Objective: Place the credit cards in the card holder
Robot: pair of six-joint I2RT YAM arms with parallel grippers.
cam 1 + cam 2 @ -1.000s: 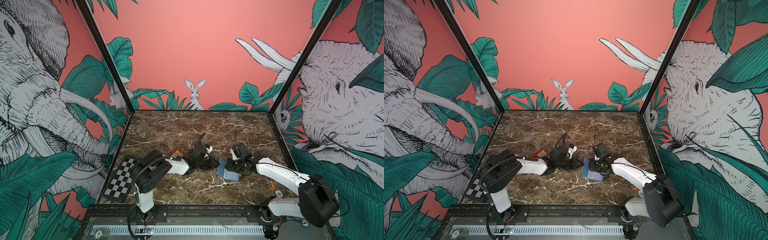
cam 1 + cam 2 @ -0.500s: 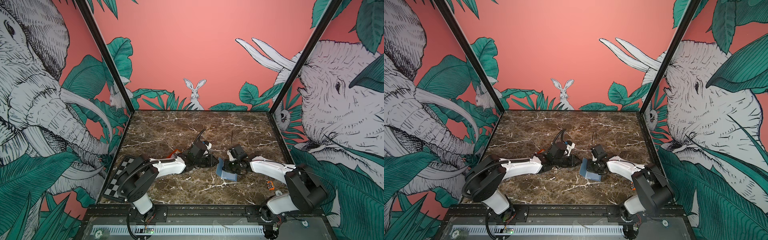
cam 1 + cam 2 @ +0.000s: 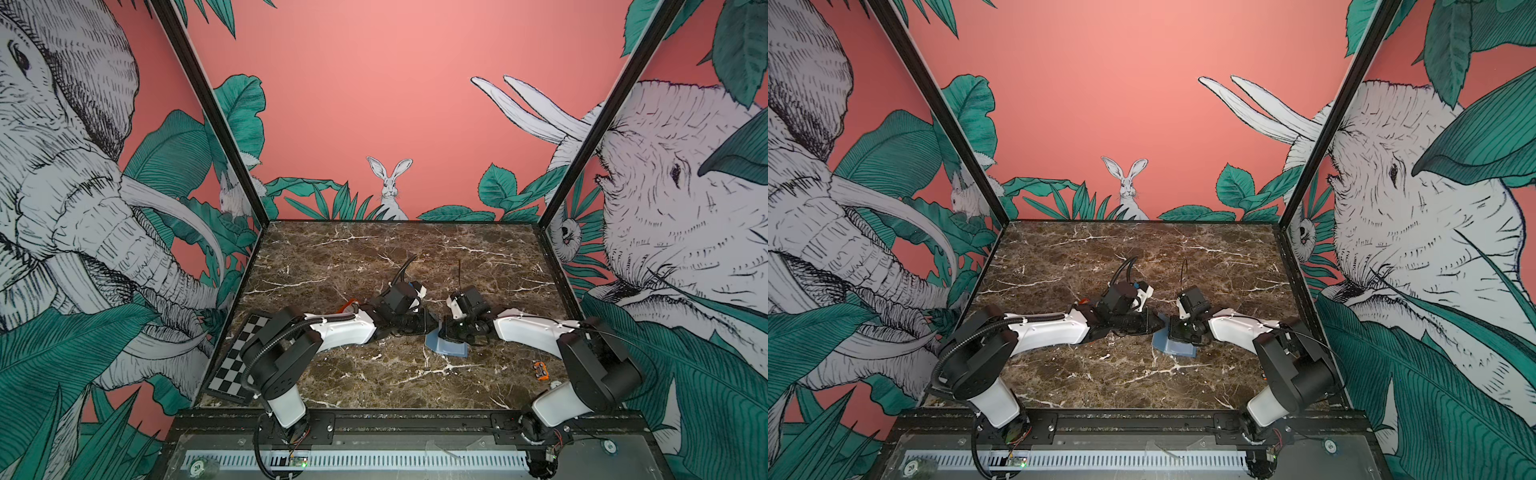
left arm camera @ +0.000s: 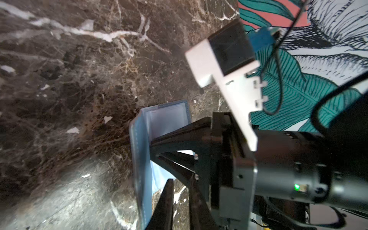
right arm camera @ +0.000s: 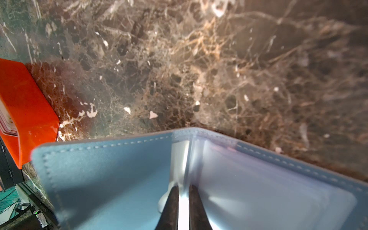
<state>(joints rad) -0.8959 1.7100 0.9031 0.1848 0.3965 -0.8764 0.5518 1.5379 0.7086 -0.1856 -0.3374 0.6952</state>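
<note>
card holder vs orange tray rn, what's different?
The card holder is slate-blue with stitched edges; the orange tray is glossy plastic. The card holder stands open in a V, right hand pinching its clear sleeve; no hand is at the orange tray. Both sit on the table.

Round sticker (image 3: 196, 466) on front rail (image 3: 374, 459) reads 20.
</note>
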